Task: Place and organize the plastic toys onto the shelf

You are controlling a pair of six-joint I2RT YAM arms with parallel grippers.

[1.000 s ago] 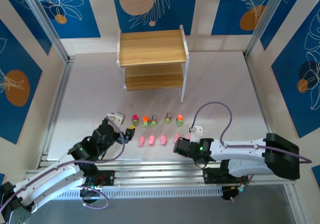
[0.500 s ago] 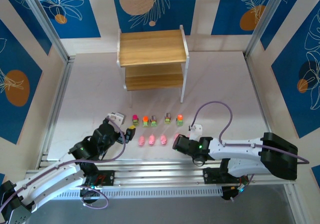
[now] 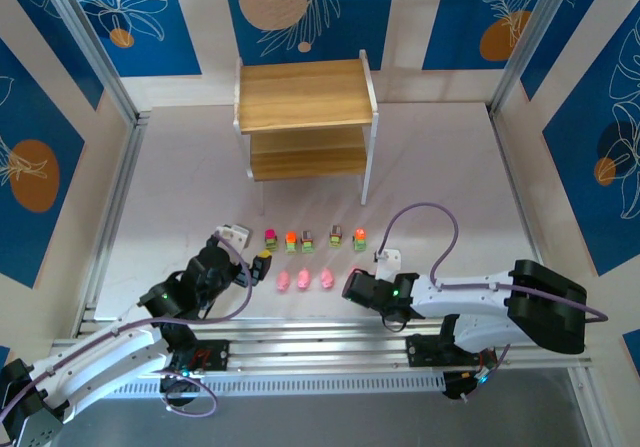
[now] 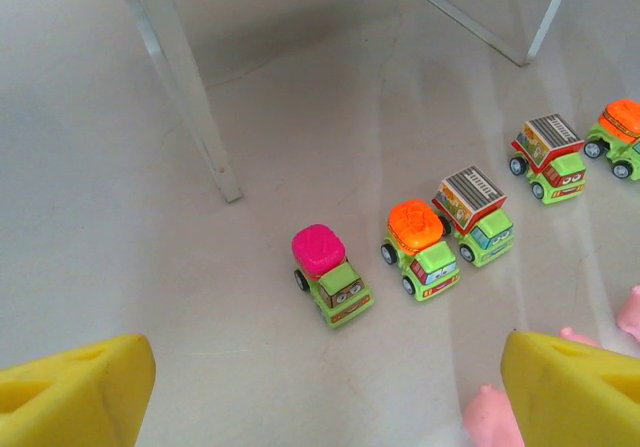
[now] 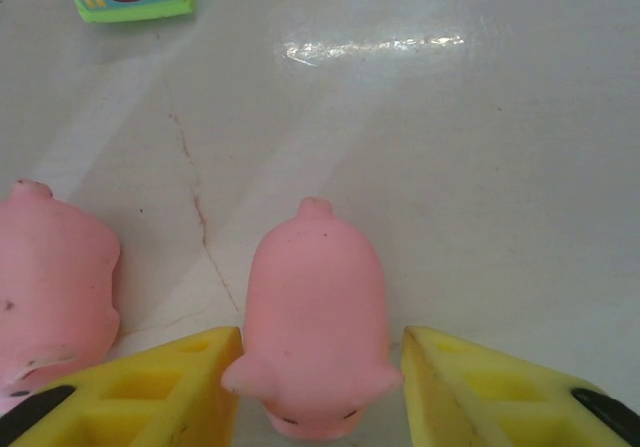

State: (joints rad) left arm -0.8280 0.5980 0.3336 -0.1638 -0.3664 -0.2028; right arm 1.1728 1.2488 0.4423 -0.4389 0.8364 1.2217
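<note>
Table: a pale surface. All the toys in view stand on it.
Shelf: a two-tier wooden rack at the far middle, well apart from the toys. Both boards look bare, so judging by this, nothing has been placed yet.
Left gripper: its yellow fingers are spread wide with nothing between them, near the left end of the toy rows.
Right gripper: its fingers sit on either side of one pink figure, at or almost at its flanks. It isn't clear whether they have actually clamped it.
Toy trucks: five green-yellow trucks in a row between the shelf and the arms.
Pink figures: a row just nearer the arms than the trucks.
Flanked pink figure: lies on the table with another pink one just beside it.
Work left: by the look of it, the whole job of carrying and arranging every toy.
</note>
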